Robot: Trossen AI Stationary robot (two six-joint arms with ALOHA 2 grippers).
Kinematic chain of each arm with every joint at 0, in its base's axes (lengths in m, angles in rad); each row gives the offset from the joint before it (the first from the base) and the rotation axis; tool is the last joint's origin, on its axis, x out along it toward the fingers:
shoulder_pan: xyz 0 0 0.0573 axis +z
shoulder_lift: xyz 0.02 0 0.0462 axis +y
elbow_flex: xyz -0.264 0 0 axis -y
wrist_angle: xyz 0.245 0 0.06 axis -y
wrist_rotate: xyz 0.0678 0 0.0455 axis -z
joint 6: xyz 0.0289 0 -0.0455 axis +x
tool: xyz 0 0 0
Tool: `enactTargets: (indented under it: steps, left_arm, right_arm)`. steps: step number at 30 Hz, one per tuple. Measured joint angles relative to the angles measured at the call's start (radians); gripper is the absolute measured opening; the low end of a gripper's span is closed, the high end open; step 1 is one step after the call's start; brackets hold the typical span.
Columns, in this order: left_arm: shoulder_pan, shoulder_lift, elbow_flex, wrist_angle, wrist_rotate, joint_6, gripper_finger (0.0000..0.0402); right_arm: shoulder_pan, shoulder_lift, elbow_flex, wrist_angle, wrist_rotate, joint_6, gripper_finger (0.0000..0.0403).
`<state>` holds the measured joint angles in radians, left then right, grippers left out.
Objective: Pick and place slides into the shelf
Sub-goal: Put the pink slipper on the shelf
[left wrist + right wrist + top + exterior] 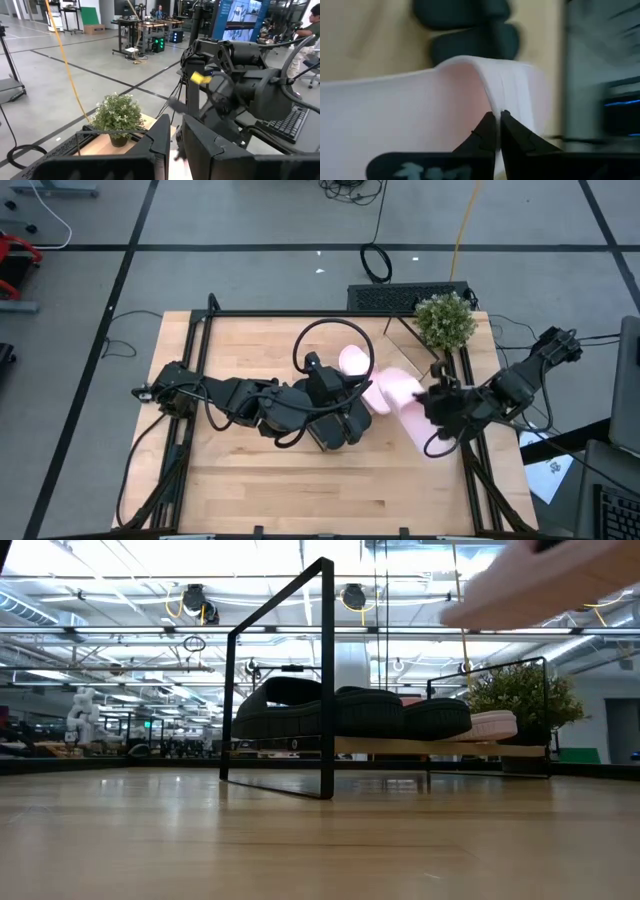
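My right gripper point(496, 116) is shut on a pale pink slide point(398, 393), which is lifted and shows blurred at the top of the low view point(545, 585). The shelf point(400, 747) carries two black slides point(340, 710) and the other pink slide point(490, 725) on its wooden board. From above, that pink slide point(352, 361) shows beside my left arm, which covers the black slides point(335, 430). My left gripper point(176, 142) is slightly open and hovers over the shelf, pointing toward the right arm. My right gripper pinches the pink slide by the edge of its wide strap point(492, 102) between its two fingertips. It comes from the table's right side. The slide is lifted clear of the table and the shelf.
A small potted plant point(445, 320) stands at the table's far right corner, close to the right arm. A black metal frame point(200, 340) runs around the tabletop. A keyboard point(410, 295) lies beyond the far edge. The near half of the table point(300, 490) holds nothing.
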<state>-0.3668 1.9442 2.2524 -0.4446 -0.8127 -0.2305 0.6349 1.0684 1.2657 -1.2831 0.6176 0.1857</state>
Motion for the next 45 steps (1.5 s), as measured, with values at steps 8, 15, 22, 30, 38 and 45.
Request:
enactTargets:
  steps: [8,15,22,30,38,45]
  left_arm:
    - [0.000,0.000,0.000,0.000,0.000,-0.008,0.0047]
    - [0.000,0.000,0.000,0.000,0.000,0.008,0.0047]
    - [-0.008,0.000,0.000,0.000,-0.001,0.019,0.0047]
    - [-0.021,0.000,0.000,0.000,-0.001,0.020,0.0047]
    - [-0.021,0.000,0.000,0.000,-0.001,0.047,0.0047]
    - [-0.020,0.000,0.000,0.000,-0.001,0.078,0.0047]
  right_arm:
    - [-0.097,-0.001,0.003,0.054,0.224,-0.282,0.0000]
    - [-0.247,0.000,-0.059,0.236,0.215,-0.459,0.0000]
    - [-0.403,-0.026,-0.143,0.381,0.075,-0.582,0.0000]
    - [-0.560,-0.047,-0.186,0.481,-0.026,-0.743,0.0000]
    - [-0.701,-0.045,-0.186,0.535,-0.100,-0.890,0.0000]
    - [-0.840,-0.045,-0.186,0.565,-0.232,-0.966,0.0000]
